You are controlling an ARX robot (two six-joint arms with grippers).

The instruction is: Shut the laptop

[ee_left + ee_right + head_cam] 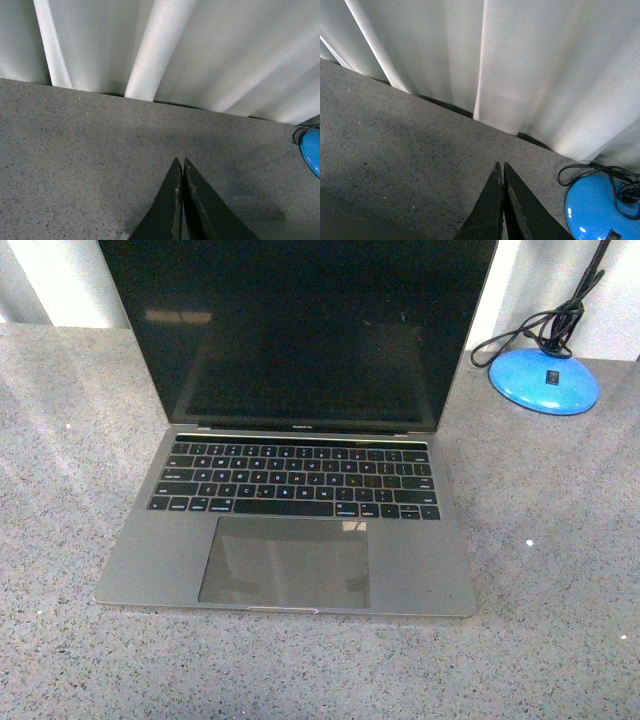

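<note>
Front view: the laptop (290, 490) stands open mid-frame on the table (560, 570). Wrist views show the left end effector (180, 162) and right end effector (500, 166) clenched, empty.

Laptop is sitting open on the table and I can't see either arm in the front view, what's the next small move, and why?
Probably bring the left gripper, shut, toward the upper part of the screen of the laptop: the lid stands open, no arm touches it, and the blue lamp base crowds the right side.
</note>
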